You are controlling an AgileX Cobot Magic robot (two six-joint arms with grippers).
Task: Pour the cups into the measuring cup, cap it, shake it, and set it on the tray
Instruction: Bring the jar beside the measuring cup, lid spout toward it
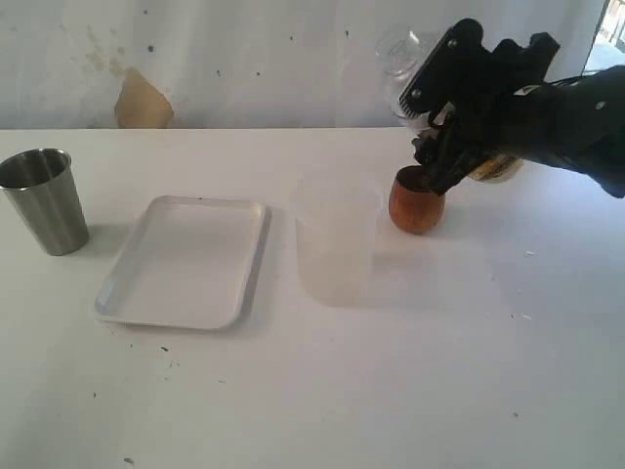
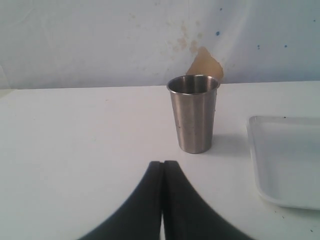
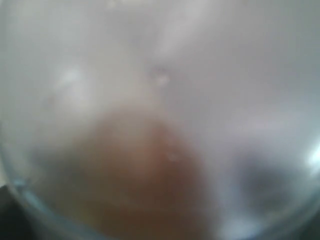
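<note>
The steel tumbler (image 1: 44,200) stands upright at the far left, left of the white tray (image 1: 186,259). Right of the tray stands a pale see-through vessel (image 1: 335,239), apparently the measuring cup; no scale marks show on it. The wooden cup (image 1: 417,202) stands upright behind it to the right. My right gripper (image 1: 435,171) is well above the cup, closed on a clear jar. The right wrist view is a milky blur with a brown patch (image 3: 145,175). My left gripper (image 2: 163,162) is shut and empty, short of the tumbler (image 2: 193,117), beside the tray (image 2: 287,160).
A clear domed top (image 1: 402,51) is part of the jar held in the right gripper. The other end of the same jar shows under the right arm. A brown patch (image 1: 144,101) marks the back wall. White table (image 1: 391,391) spreads toward the front.
</note>
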